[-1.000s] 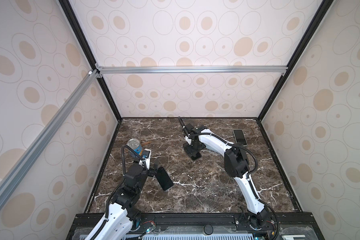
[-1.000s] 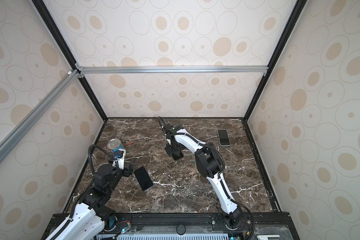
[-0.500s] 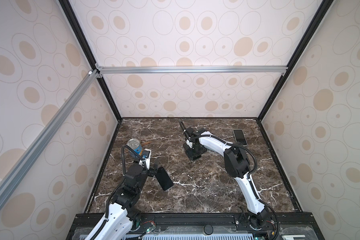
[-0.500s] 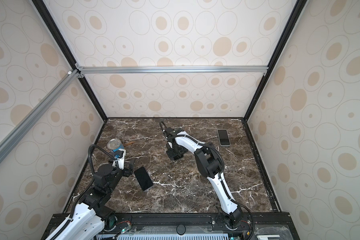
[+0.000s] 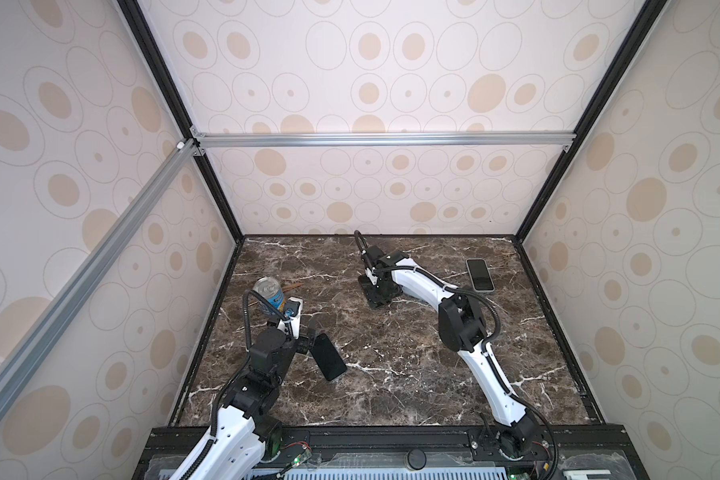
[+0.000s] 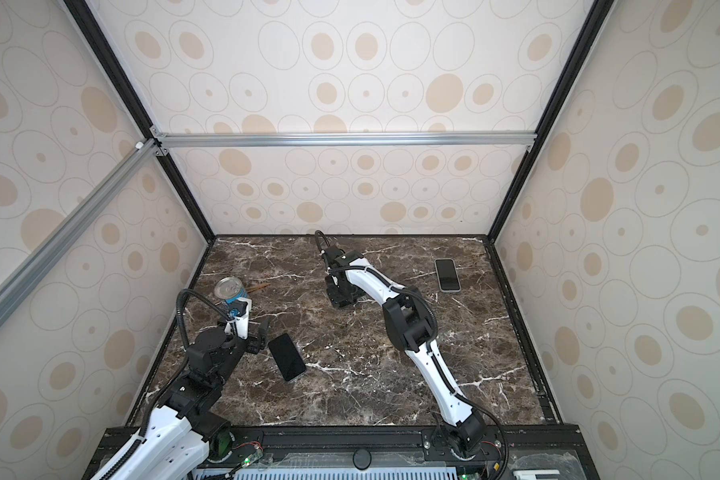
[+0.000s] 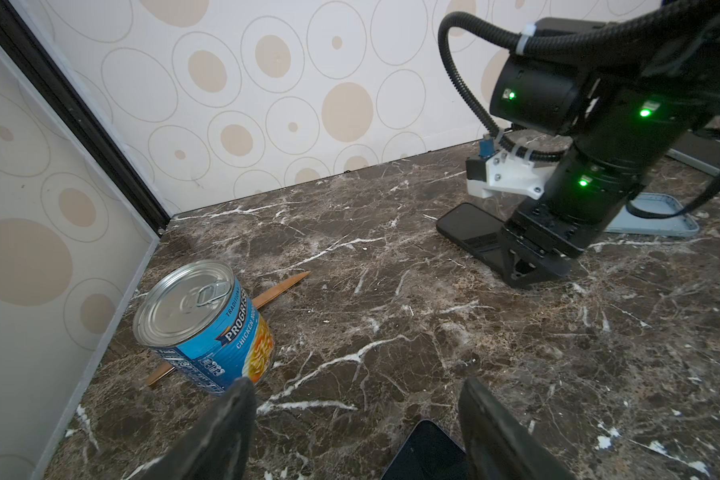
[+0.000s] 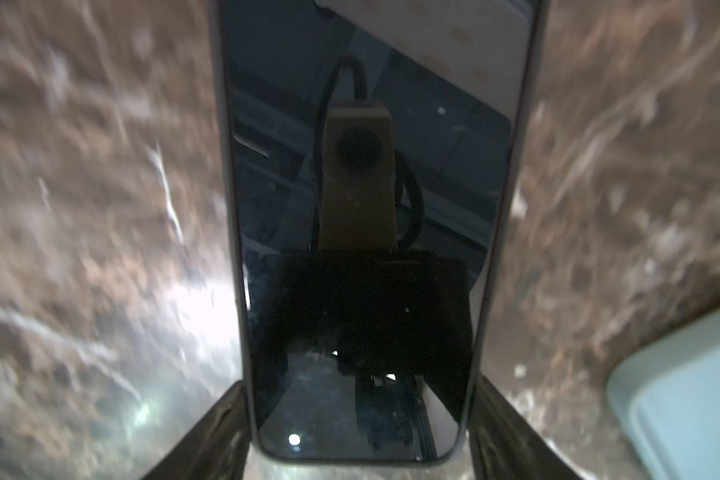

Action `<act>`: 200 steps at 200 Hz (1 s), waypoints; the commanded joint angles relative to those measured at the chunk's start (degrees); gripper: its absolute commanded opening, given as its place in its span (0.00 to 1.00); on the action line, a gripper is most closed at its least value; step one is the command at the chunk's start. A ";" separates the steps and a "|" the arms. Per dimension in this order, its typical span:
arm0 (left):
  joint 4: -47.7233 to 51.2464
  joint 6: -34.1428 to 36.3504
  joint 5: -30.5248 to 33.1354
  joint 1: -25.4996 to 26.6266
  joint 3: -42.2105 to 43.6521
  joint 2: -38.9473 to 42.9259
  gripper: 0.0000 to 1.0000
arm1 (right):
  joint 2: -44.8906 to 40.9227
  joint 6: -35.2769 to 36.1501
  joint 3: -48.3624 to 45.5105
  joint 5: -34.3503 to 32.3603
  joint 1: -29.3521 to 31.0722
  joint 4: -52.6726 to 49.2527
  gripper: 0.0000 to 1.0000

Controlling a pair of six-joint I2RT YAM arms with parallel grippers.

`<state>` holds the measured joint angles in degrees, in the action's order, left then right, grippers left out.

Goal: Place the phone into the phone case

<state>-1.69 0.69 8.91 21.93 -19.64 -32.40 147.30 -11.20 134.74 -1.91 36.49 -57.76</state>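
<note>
A black phone (image 8: 358, 166) lies screen up on the marble floor, at the back middle in both top views (image 5: 364, 281). My right gripper (image 8: 360, 415) stands over its near end and is shut on it, a finger against each long edge. The pale blue phone case (image 8: 691, 395) lies empty just beside that phone, and in the left wrist view it shows behind the right gripper (image 7: 657, 214). In both top views the right arm hides the case. At the front left my left gripper (image 5: 308, 332) hangs open with nothing between its fingers.
A second black phone (image 5: 328, 356) lies by the left gripper, its corner (image 7: 427, 451) showing between the fingers. Another phone (image 5: 480, 275) lies at the back right. A soup can (image 7: 204, 324) stands on a wooden stick (image 7: 283, 286) near the left wall.
The right gripper's fingers have come in against the phone's long edges. The left arm has not moved.
</note>
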 commanded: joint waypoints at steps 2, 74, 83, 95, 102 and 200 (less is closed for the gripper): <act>-1.11 0.54 0.40 -0.22 -0.47 0.68 0.77 | 6.48 -3.05 4.48 -0.79 -0.41 1.95 0.64; -0.90 0.54 0.49 -0.14 -0.53 0.81 0.77 | 8.50 -4.55 10.46 -1.34 -0.48 9.43 0.77; -0.79 0.63 0.75 -0.14 -0.48 0.91 0.77 | 7.87 -4.49 11.29 -1.12 -0.48 9.11 0.85; -0.76 0.74 1.13 -0.15 -0.44 0.88 0.77 | 5.34 -4.09 11.15 0.11 -0.48 9.15 1.00; -0.75 0.80 1.11 -0.20 -0.48 0.73 0.77 | 3.48 -3.92 10.59 0.77 -0.49 9.55 0.99; -1.31 -1.52 -6.81 -0.15 -3.80 -6.12 0.75 | -30.55 0.57 -27.42 5.41 -8.26 20.33 0.90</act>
<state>-1.83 0.56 7.31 21.93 -19.79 -34.74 120.95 -11.25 116.44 1.61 33.34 -40.18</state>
